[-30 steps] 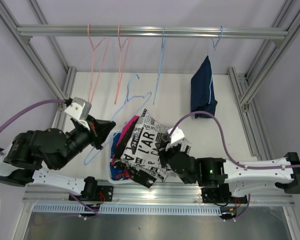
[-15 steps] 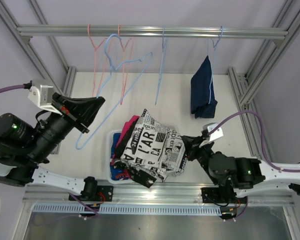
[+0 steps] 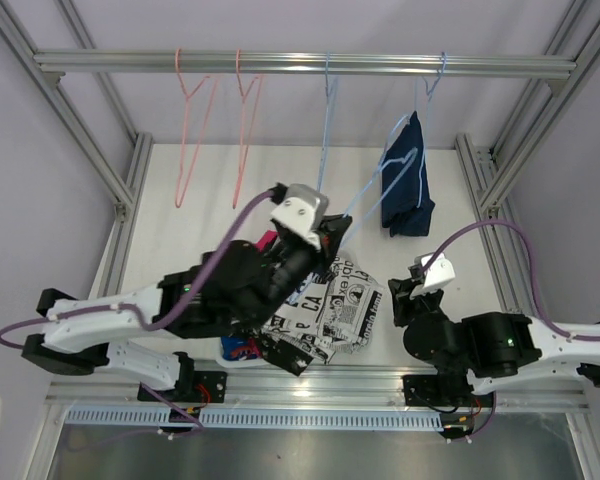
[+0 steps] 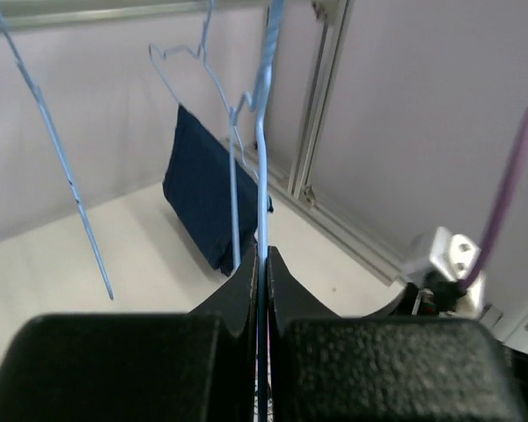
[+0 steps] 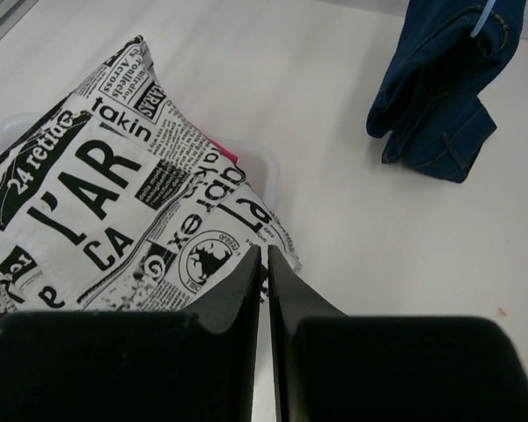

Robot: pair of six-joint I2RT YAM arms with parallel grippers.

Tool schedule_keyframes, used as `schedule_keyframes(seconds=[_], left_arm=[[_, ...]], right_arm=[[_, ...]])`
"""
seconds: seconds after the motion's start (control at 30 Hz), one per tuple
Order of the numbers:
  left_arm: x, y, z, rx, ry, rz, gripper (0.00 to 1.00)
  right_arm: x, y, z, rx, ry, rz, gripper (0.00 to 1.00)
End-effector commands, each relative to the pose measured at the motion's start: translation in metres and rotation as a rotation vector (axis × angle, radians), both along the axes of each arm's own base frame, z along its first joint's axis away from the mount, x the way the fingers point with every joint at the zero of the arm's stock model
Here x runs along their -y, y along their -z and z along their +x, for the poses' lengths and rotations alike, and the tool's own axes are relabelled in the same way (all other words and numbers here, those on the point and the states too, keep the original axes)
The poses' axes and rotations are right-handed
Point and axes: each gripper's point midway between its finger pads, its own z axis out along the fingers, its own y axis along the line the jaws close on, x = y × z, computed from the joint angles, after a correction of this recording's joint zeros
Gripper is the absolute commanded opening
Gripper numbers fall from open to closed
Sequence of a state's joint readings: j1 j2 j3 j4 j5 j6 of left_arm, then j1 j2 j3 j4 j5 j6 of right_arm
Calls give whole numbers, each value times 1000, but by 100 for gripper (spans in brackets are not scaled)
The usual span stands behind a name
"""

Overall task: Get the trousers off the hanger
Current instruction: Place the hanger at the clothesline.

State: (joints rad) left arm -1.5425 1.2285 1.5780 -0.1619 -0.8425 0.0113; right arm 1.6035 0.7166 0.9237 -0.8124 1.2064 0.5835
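My left arm lay stretched diagonally across the tabletop (image 3: 180, 250), wrist raised. Its left tool (image 4: 262, 257) was clamped on the wire of a light-blue hanger (image 4: 261, 176), just beside the denim trousers (image 3: 402, 200) hanging from the rail (image 3: 280, 64). My right arm sat folded low. The right tool (image 5: 265, 257) was together, gripping nothing, beside the print trousers (image 5: 97, 202) heaped in the bin (image 5: 266, 167).

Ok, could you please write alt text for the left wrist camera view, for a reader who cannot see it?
The left gripper is shut on a light blue wire hanger that rises straight up the middle. Behind it, dark blue denim trousers hang from a second blue hanger.
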Motion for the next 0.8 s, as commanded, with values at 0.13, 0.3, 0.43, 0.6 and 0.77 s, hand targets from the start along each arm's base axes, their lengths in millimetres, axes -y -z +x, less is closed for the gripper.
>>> schedule_keyframes(seconds=[0.13, 0.3, 0.43, 0.6, 0.77], left_arm=[[14, 7, 35, -88, -63, -86, 1], [14, -1, 56, -66, -141, -94, 0], [14, -8, 73, -50, -188, -104, 1], [20, -18, 96, -26, -248, -100, 1], [37, -25, 121, 1, -303, -76, 1]], right_arm=[[25, -12, -9, -43, -14, 102, 10], [25, -14, -17, -63, -67, 150, 10], [28, -11, -19, -69, -74, 144, 11], [28, -11, -22, -89, -89, 149, 11], [30, -7, -23, -103, -86, 139, 11]])
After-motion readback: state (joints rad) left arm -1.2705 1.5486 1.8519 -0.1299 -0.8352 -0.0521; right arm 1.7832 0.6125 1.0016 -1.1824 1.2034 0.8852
